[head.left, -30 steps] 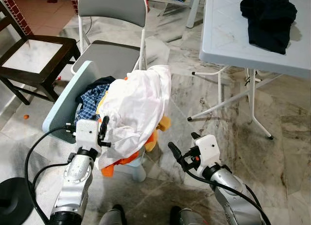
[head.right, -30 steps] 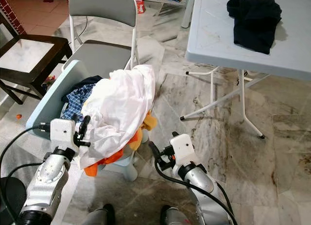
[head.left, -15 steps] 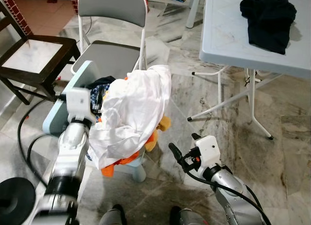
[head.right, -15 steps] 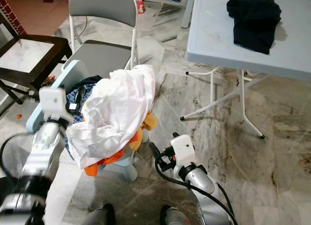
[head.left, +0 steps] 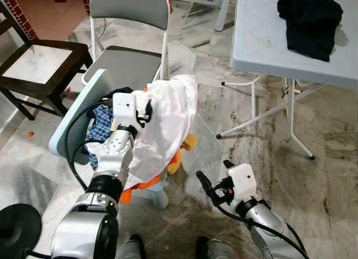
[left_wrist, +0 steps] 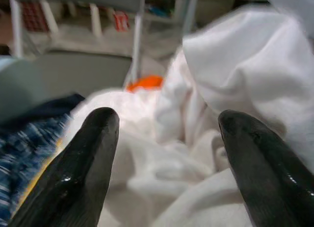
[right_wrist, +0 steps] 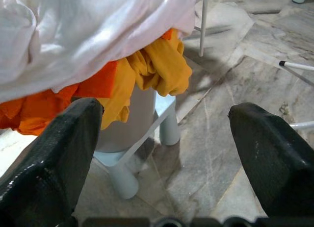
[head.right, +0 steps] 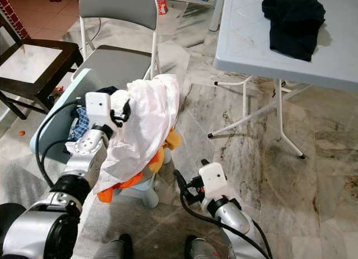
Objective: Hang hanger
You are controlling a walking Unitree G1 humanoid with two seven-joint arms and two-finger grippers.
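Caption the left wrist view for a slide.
Open left gripper poised over the white garment, with blue plaid cloth beside it.

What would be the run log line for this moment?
left tool: open, over white crumpled cloth | right tool: open, well above floor | hanger: not seen

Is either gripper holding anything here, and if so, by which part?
Nothing is held. The left gripper is open over the white garment; the right gripper is open, well above the floor.
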